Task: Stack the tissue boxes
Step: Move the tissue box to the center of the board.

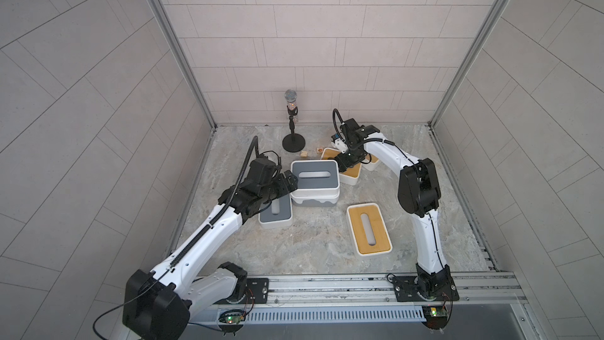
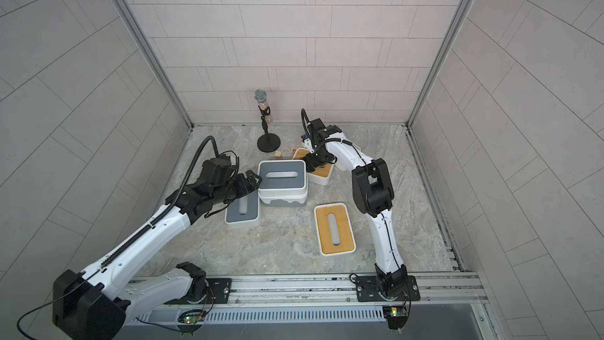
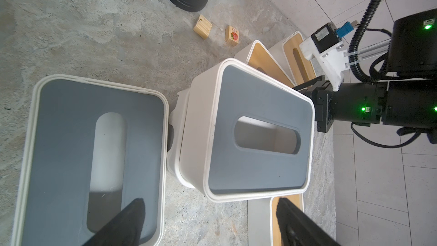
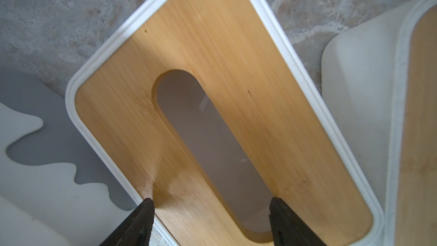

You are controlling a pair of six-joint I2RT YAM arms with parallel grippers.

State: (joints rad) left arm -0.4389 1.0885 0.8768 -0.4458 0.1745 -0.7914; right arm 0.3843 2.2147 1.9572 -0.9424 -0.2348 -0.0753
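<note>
Tissue boxes (image 1: 304,184): white, rounded, slotted tops grey or bamboo | left jaws apart | right jaws apart

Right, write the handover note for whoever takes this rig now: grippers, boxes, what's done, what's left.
Left gripper: open and empty, beside the stack, above the lone grey-lid box.
Right gripper: open, jaws either side of the slot of the far bamboo-lid box; nothing gripped.
Done: the top grey-lid box sits on the grey-based white box.
Left: four boxes are on the table unstacked: the lone grey one, the far bamboo one, its bamboo-lid neighbour partly hidden behind the right arm, and the near bamboo-lid box.
</note>
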